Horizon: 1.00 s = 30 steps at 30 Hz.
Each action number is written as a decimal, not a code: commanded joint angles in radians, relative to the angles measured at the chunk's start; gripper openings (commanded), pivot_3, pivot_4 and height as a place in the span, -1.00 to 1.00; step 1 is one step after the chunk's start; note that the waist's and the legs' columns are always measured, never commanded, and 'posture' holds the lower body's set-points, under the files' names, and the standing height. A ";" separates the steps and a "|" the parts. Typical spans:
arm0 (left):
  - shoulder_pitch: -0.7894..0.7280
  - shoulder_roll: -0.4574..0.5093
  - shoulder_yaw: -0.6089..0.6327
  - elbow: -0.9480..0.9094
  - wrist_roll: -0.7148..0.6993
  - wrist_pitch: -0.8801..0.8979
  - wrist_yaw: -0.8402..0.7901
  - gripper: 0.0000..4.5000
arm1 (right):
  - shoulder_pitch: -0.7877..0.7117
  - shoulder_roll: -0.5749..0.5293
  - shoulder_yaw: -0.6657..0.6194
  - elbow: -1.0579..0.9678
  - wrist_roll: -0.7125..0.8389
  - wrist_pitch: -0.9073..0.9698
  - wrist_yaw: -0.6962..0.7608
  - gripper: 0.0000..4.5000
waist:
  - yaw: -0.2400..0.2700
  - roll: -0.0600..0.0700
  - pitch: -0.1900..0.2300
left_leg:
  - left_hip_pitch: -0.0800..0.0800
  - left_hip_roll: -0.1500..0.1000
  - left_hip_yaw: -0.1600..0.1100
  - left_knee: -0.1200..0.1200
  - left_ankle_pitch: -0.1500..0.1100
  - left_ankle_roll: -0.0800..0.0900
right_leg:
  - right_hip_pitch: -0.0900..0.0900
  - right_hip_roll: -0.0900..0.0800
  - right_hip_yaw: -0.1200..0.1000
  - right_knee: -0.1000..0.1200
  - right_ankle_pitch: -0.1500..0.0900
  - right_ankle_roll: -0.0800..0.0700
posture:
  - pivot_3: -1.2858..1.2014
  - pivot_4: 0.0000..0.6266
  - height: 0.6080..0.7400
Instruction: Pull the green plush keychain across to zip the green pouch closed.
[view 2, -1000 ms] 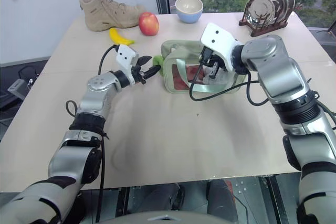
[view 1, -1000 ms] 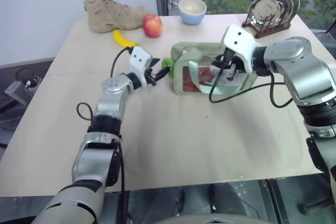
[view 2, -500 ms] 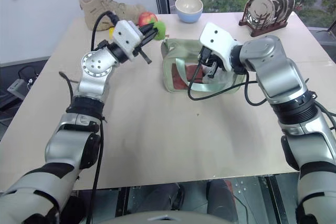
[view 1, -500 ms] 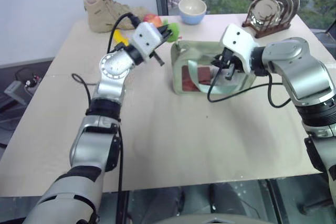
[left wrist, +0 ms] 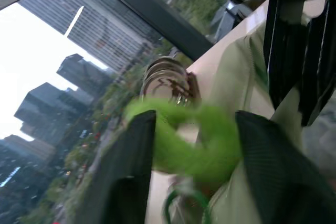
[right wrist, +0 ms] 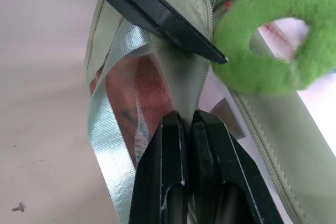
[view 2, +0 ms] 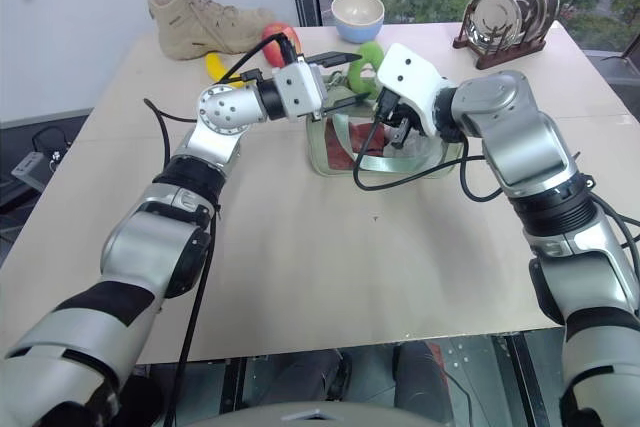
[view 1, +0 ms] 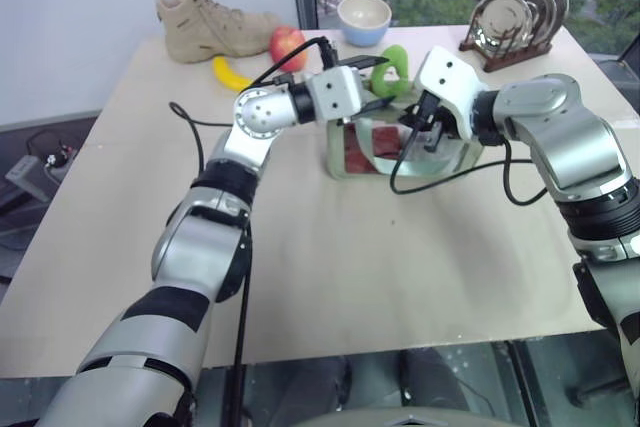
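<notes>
The green pouch (view 1: 345,155) stands mid-table, its clear window showing reddish-brown contents. The green plush keychain (view 1: 392,67) hangs just above the pouch's top, close to my right wrist. My left gripper (view 1: 384,82) reaches in level from the left and is opening at the keychain. In the left wrist view the plush (left wrist: 194,148) shows loose between both open black fingers (left wrist: 126,177). My right gripper (right wrist: 186,118) is shut on the pouch's fabric edge beside the zipper (right wrist: 262,140), next to a silver strap (right wrist: 113,129). From the head it shows at the pouch's right part (view 2: 392,132).
A tan shoe (view 1: 210,22), a red apple (view 1: 286,45) and a yellow banana (view 1: 230,74) lie at the back left. A blue bowl (view 1: 365,19) and a rack of metal plates (view 1: 515,27) stand at the back. Bare tabletop (view 1: 330,267) stretches toward me.
My left gripper took the keychain at the pouch's left end, lifted it and carried it rightward over the top toward the right gripper, rolling its wrist. The right gripper kept still.
</notes>
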 commanded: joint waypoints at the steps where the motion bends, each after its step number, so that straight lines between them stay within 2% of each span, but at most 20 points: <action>1: -0.018 0.062 0.104 -0.028 -0.152 0.182 -0.160 0.06 | 0.001 -0.006 -0.020 -0.029 -0.001 0.006 -0.008 -1.00 | -0.002 0.000 0.000 | 0.000 0.000 0.000 0.000 0.000 0.000 | -0.001 0.000 0.000 0.000 0.000 0.000 | 0.03 -0.52 1.00; 5: 0.030 0.119 0.200 -0.112 -0.305 0.484 -0.291 0.06 | 0.004 -0.011 -0.021 -0.030 0.000 0.004 -0.004 -1.00 | -0.002 0.000 0.000 | -0.003 0.000 0.000 0.000 0.000 0.000 | -0.003 0.000 0.000 0.001 0.000 0.000 | 0.03 -0.52 1.00; 8: 0.154 0.169 0.217 -0.257 -0.367 0.671 -0.370 0.06 | 0.003 -0.012 -0.020 -0.027 0.001 0.001 -0.001 -1.00 | -0.003 0.000 0.000 | -0.004 0.000 -0.001 0.002 0.000 0.000 | -0.004 0.000 -0.001 0.001 0.000 0.000 | 0.03 -0.52 1.00; 10: 0.260 0.176 0.219 -0.373 -0.378 0.729 -0.347 0.06 | 0.003 -0.014 -0.021 -0.029 0.003 0.001 0.002 -1.00 | -0.002 0.000 0.000 | -0.004 -0.001 -0.001 0.002 0.000 0.000 | -0.004 0.000 -0.001 0.001 0.000 0.000 | 0.03 -0.52 1.00; 14: 0.439 0.115 0.225 -0.579 -0.410 0.862 -0.222 0.06 | 0.003 -0.018 -0.022 -0.031 0.007 0.003 0.007 -1.00 | 0.002 0.000 0.000 | -0.005 -0.001 -0.003 0.004 0.000 0.000 | -0.004 0.001 -0.002 0.001 0.000 0.000 | 0.03 -0.52 1.00; 17: 0.492 0.058 0.218 -0.628 -0.383 0.881 -0.125 0.06 | 0.005 -0.021 -0.021 -0.036 0.008 0.007 0.011 -1.00 | 0.004 0.000 0.000 | -0.007 -0.001 -0.006 0.008 0.000 0.000 | -0.003 0.002 -0.005 0.001 0.001 -0.002 | 0.03 -0.52 1.00; 21: 0.483 -0.013 0.241 -0.644 -0.368 0.898 0.038 0.06 | 0.005 -0.025 -0.019 -0.046 0.009 0.017 0.014 -1.00 | 0.005 0.000 0.000 | -0.005 -0.001 -0.005 0.009 0.000 0.000 | -0.001 0.001 -0.004 0.000 0.001 -0.002 | 0.03 -0.52 1.00; 29: 0.476 -0.044 0.213 -0.643 -0.329 0.886 0.107 0.06 | 0.005 -0.033 -0.012 -0.056 0.007 0.021 0.019 -1.00 | 0.004 0.000 -0.001 | -0.005 -0.001 -0.005 0.009 0.000 0.000 | 0.000 0.001 -0.004 0.001 0.001 -0.002 | 0.03 -0.52 1.00; 30: 0.476 -0.050 0.211 -0.644 -0.329 0.884 0.111 -0.10 | 0.002 -0.035 -0.012 -0.055 0.008 0.015 0.024 -1.00 | 0.005 0.000 -0.001 | -0.005 -0.001 -0.005 0.009 0.000 0.000 | 0.000 0.001 -0.004 0.001 0.001 -0.002 | 0.03 -0.52 1.00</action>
